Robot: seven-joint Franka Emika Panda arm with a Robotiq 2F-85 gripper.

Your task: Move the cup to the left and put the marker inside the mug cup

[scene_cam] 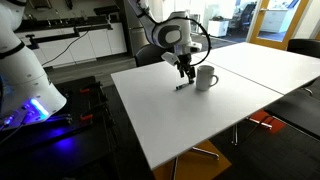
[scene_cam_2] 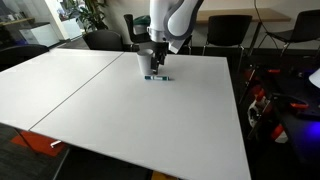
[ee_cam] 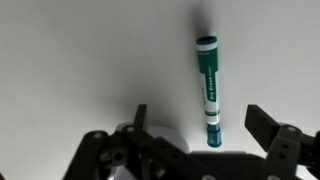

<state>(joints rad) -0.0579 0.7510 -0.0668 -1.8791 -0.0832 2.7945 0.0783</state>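
A green and white marker (ee_cam: 207, 90) lies flat on the white table; it also shows in both exterior views (scene_cam: 182, 87) (scene_cam_2: 157, 77). A white mug (scene_cam: 205, 78) stands upright beside it; in an exterior view (scene_cam_2: 145, 61) it is partly hidden behind the arm. My gripper (ee_cam: 200, 125) is open and empty, its fingers spread on either side of the marker's lower end, just above the table. It shows in both exterior views (scene_cam: 186, 70) (scene_cam_2: 158, 62) above the marker, next to the mug. The mug's rim (ee_cam: 165, 140) shows at the bottom of the wrist view.
The white table (scene_cam: 180, 120) is made of two joined tops with a seam (scene_cam_2: 80, 85). Office chairs (scene_cam_2: 225, 30) stand at the far side. A lit robot base (scene_cam: 25, 90) stands beside the table.
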